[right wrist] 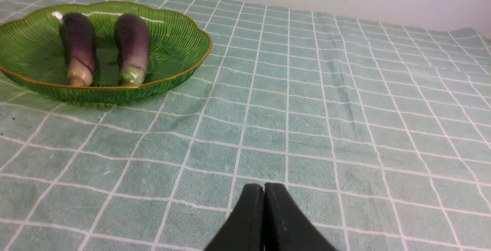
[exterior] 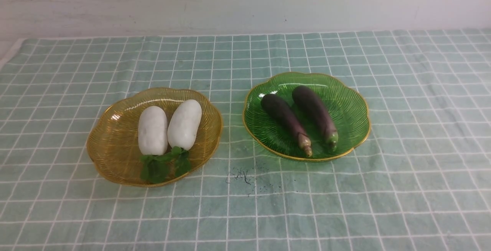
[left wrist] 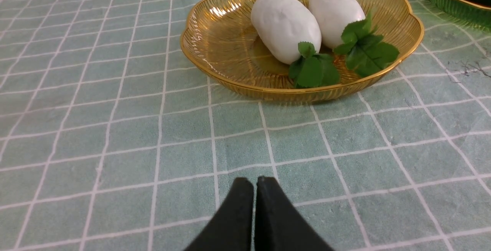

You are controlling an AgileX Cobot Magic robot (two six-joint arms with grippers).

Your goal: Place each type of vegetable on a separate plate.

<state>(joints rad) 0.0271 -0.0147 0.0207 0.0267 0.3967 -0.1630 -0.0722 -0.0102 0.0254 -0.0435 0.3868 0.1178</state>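
Radishes on Amber, Eggplants on Green

You have both kinds of vegetable sorted, each on its own plate. On the left part of the table, your amber plate [exterior: 111, 147] carries the two white radishes, the left radish [exterior: 152, 130] and the right radish [exterior: 185, 124]. They lie side by side, with their leafy green tops [exterior: 161, 166] pointing toward the table's near edge and reaching the near part of the plate.

Right of it and a little nearer the table's far edge, your green plate [exterior: 353, 116] holds the two dark purple eggplants, the left eggplant [exterior: 284, 118] and the right eggplant [exterior: 314, 111]. These lie on a slant, roughly parallel, with a narrow strip of plate between them. Their stem ends face the plate's near rim; the left one has a tan cap, the right one a green cap. The two gold-rimmed plates stand apart on the green checked cloth [exterior: 422, 166], and you can see dark marks [exterior: 245, 176] on the cloth near the gap between them.

Your left gripper [left wrist: 255, 184] is closed, its tips together with nothing between them. Your right gripper [right wrist: 264, 189] is closed and empty too. Each hovers over the cloth, well apart from the vegetables.
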